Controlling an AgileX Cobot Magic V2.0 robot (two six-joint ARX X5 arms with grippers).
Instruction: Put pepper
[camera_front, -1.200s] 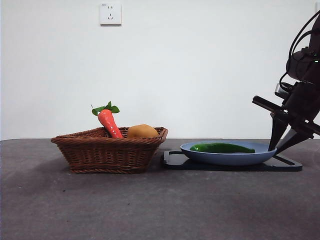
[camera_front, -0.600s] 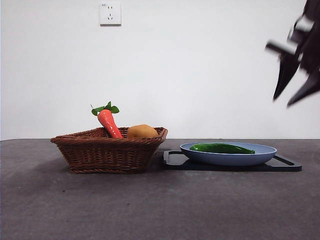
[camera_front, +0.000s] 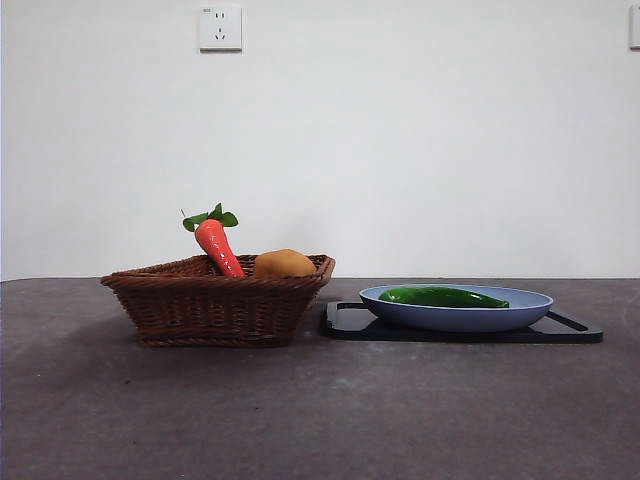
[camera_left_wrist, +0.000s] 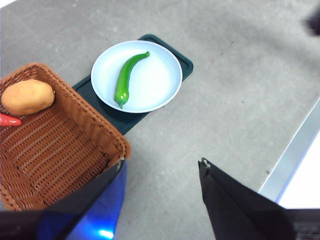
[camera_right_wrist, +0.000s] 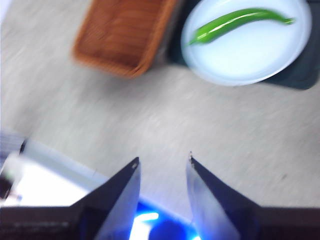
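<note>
The dark-green pepper (camera_front: 444, 296) lies flat in the blue plate (camera_front: 520, 312), which rests on a black tray (camera_front: 345, 322). It also shows in the left wrist view (camera_left_wrist: 126, 78) and in the blurred right wrist view (camera_right_wrist: 235, 22). My left gripper (camera_left_wrist: 162, 167) is open and empty, high above the table beside the basket. My right gripper (camera_right_wrist: 162, 160) is open and empty, high above the table and well away from the plate. Neither gripper shows in the front view.
A brown wicker basket (camera_front: 215, 300) stands left of the tray. It holds a red-orange carrot (camera_front: 217, 243) with green leaves and a potato (camera_front: 285, 263). The table's edge (camera_left_wrist: 295, 150) shows in the left wrist view.
The right arm has lifted away from the plate's right side and left the front view. The pepper stays in the plate.
</note>
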